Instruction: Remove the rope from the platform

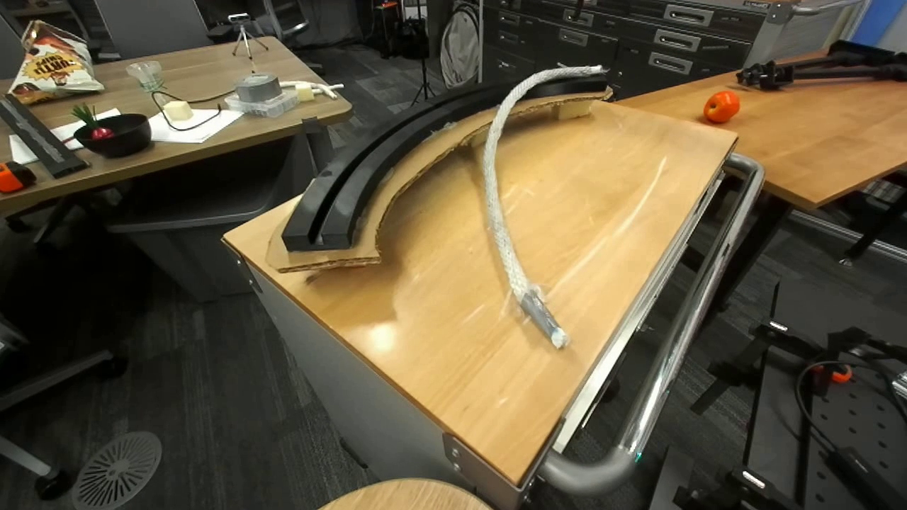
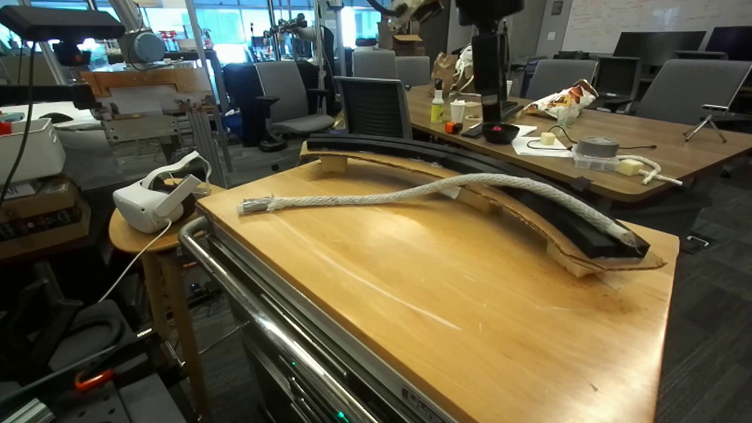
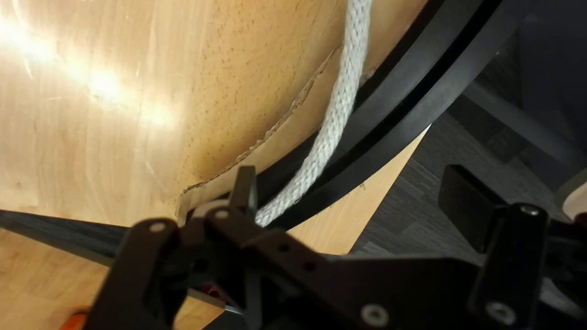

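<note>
The rope (image 1: 498,191) is a thick grey-white cord, in both exterior views (image 2: 376,198). One end lies on the black curved platform (image 1: 397,152); its taped silvery tip lies toward the tabletop's handle side. The platform also shows in an exterior view (image 2: 587,238). In the wrist view the rope (image 3: 341,101) crosses onto the platform (image 3: 412,87) and passes out of sight behind a finger. My gripper (image 3: 355,197) is open and empty, its fingers wide apart above the platform. A black shape at the top of an exterior view (image 2: 492,70) seems to be the gripper edge-on.
The platform stands on the wooden tabletop (image 1: 439,340) of a cart with a metal handle (image 1: 680,340). A side table (image 1: 836,134) holds a tomato (image 1: 721,106). A desk (image 2: 664,135) with several items stands behind. A headset (image 2: 150,202) sits on a stool.
</note>
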You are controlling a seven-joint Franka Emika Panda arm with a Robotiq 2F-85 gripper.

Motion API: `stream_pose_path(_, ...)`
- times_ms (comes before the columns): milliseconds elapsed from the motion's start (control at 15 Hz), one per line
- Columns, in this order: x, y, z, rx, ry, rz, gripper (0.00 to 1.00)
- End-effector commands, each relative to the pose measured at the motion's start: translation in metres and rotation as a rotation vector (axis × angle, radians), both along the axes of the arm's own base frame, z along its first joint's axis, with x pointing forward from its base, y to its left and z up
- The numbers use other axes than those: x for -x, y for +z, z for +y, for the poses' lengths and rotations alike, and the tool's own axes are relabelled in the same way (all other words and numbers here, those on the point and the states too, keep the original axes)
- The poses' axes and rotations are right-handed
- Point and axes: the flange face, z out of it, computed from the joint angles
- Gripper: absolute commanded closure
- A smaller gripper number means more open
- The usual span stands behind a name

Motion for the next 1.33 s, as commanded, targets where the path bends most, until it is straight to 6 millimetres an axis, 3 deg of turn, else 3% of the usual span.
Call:
stream_pose_path(0, -0.036, -0.02, -0.031, -0.017, -0.119, 0.009, 0.0)
stream_pose_path(533, -0.047, -0.063, -0.096, -0.084, -0.336, 0.048, 0.0)
stream_pose_path(667, -0.046, -0.07, -0.103, -0.101, -0.363, 0.058, 0.26)
stream_pose_path(1267, -0.047, -0.08, -0.102, -0.147, -0.468, 0.067, 0.96)
